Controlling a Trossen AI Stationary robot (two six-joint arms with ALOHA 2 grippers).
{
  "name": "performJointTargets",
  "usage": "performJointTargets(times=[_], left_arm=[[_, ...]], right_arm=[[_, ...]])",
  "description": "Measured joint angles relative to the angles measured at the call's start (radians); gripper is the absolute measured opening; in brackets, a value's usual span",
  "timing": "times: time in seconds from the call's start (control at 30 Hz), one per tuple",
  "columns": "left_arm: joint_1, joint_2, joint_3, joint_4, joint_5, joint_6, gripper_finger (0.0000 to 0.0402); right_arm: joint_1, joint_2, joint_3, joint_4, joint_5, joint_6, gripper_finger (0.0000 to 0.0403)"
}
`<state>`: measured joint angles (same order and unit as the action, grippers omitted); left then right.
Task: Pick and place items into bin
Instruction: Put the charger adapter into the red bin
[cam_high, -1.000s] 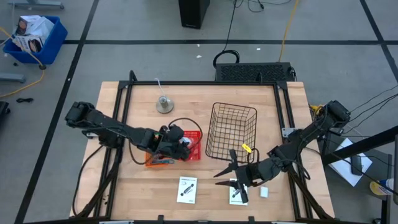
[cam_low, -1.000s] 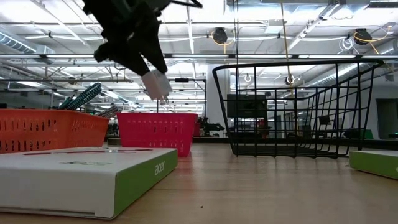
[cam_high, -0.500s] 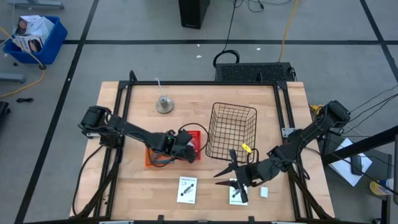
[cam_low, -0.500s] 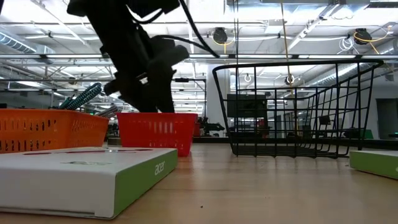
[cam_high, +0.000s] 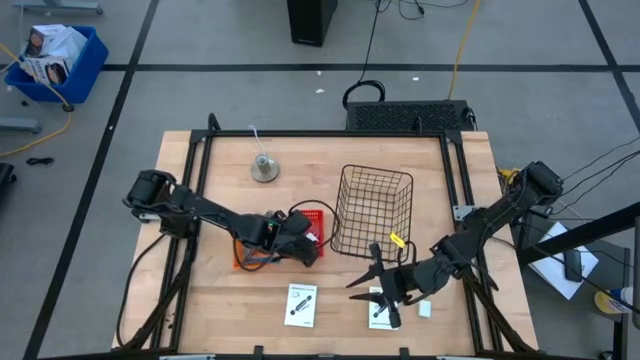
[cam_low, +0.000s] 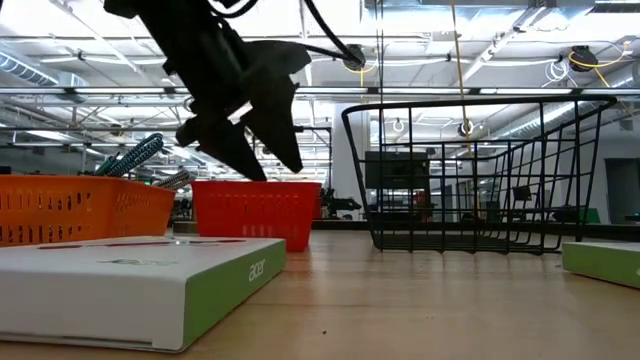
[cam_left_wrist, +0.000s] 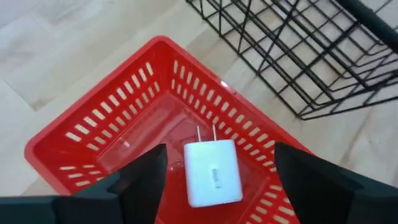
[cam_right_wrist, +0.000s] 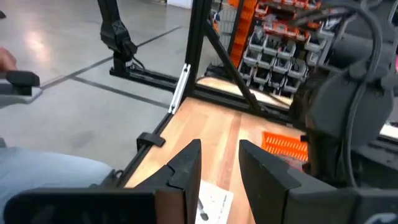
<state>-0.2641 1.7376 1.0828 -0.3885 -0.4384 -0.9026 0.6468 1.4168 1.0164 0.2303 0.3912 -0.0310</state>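
My left gripper (cam_left_wrist: 219, 154) is open above the red bin (cam_left_wrist: 93, 134), which also shows in the high view (cam_high: 316, 215). A tiny white block with two prongs (cam_left_wrist: 211, 172) lies in that bin between my spread fingers, clear of both. My right gripper (cam_high: 372, 280) is open above a white card (cam_high: 382, 308), near the table's near edge. A second white card (cam_high: 300, 305) lies to its left and another tiny white block (cam_high: 425, 310) to its right. A teal-handled tool (cam_low: 135, 155) and a grey tool (cam_low: 176, 178) stick out of the orange bin (cam_low: 80, 208).
A black wire basket (cam_high: 372, 210) stands right of the red bin, close to my right arm. The round grey bell (cam_high: 264, 168) stands at the far left. Bare wood lies along the near left of the table.
My left gripper has held the white block over the red bin. It has dipped down to that bin, opened and let go. The block now lies in the red bin.
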Motion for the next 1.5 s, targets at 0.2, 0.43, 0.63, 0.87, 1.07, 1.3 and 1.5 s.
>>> performJointTargets(times=[0.2, 0.43, 0.63, 0.87, 1.07, 1.3, 1.5], left_arm=[[-0.018, -0.033, -0.001, 0.005, 0.007, 0.019, 0.032], [-0.049, -0.105, -0.001, 0.107, 0.017, 0.111, 0.031], [-0.108, -0.173, -0.001, 0.232, 0.012, 0.22, 0.0301], [-0.17, -0.204, 0.001, 0.46, 0.019, 0.412, 0.0306], [-0.184, -0.232, 0.0, 0.564, 0.02, 0.556, 0.0304], [-0.16, -0.295, -0.001, 0.661, 0.034, 0.678, 0.0305], [-0.149, -0.351, -0.001, 0.72, 0.115, 0.817, 0.0303]], right_arm=[[0.04, -0.075, 0.0, -0.152, 0.0, 0.097, 0.01], [0.114, -0.156, 0.001, -0.279, 0.005, 0.234, 0.01], [0.141, -0.135, 0.001, -0.48, 0.002, 0.542, 0.01], [0.155, -0.082, 0.0, -0.729, -0.108, 1.045, 0.01], [0.189, -0.083, 0.0, -0.748, -0.222, 1.352, 0.01], [0.244, -0.087, 0.0, -0.885, -0.289, 1.814, 0.01], [0.267, -0.087, 0.0, -1.032, -0.302, 2.007, 0.0108]])
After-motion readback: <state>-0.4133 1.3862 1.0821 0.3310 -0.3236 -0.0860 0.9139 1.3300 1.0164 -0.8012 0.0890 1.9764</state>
